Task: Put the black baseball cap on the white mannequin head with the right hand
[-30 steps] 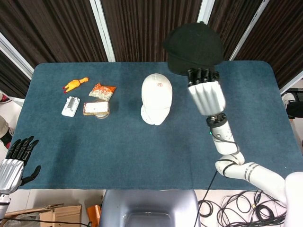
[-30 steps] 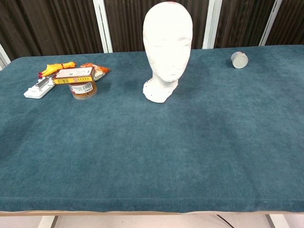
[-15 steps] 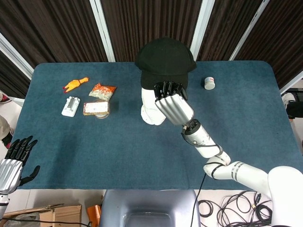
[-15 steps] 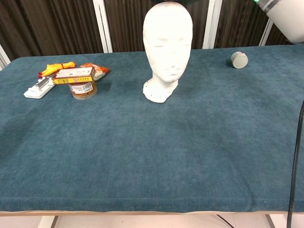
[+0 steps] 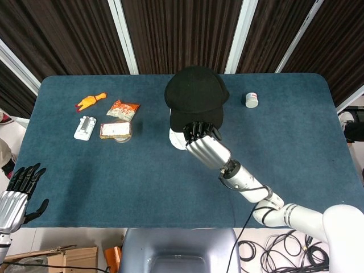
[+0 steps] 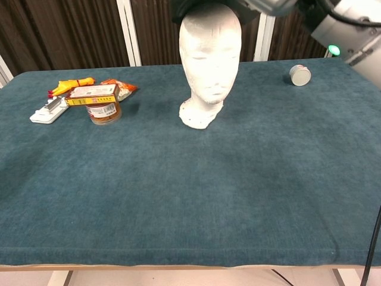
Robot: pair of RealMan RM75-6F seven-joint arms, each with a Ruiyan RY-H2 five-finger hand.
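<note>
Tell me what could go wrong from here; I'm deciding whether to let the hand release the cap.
The black baseball cap sits over the white mannequin head, but the right hand grips its brim; pulling away could drag it off. The mannequin head stands loose on the table, so pushing down might tip it. The chest view crops the crown, so whether the cap is seated cannot be confirmed.

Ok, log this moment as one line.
stage: placing | right hand: holds black baseball cap over white mannequin head | left hand: idle, open
</note>
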